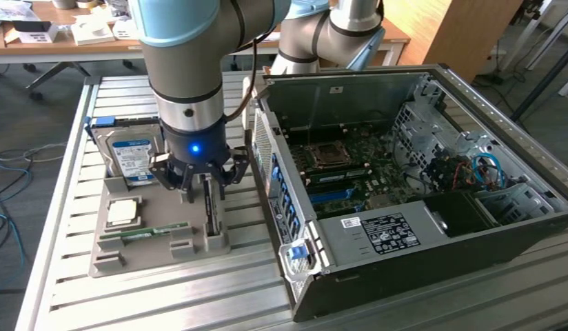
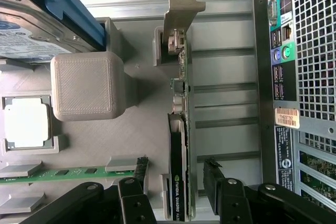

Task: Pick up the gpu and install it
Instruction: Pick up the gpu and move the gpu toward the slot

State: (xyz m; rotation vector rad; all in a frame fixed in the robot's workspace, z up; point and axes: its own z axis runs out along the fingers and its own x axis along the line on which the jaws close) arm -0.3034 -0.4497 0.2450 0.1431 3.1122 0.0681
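Gpu point(image 2: 181, 103) between wide jaws of tool point(image 2: 176, 182)

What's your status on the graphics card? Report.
Hand open, straddling the card. Card upright in its gray holder, not gripped. Memory stick lies close by.

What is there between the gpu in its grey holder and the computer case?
In the wrist view, bare table slats; one finger of the open gripper hangs over that gap.
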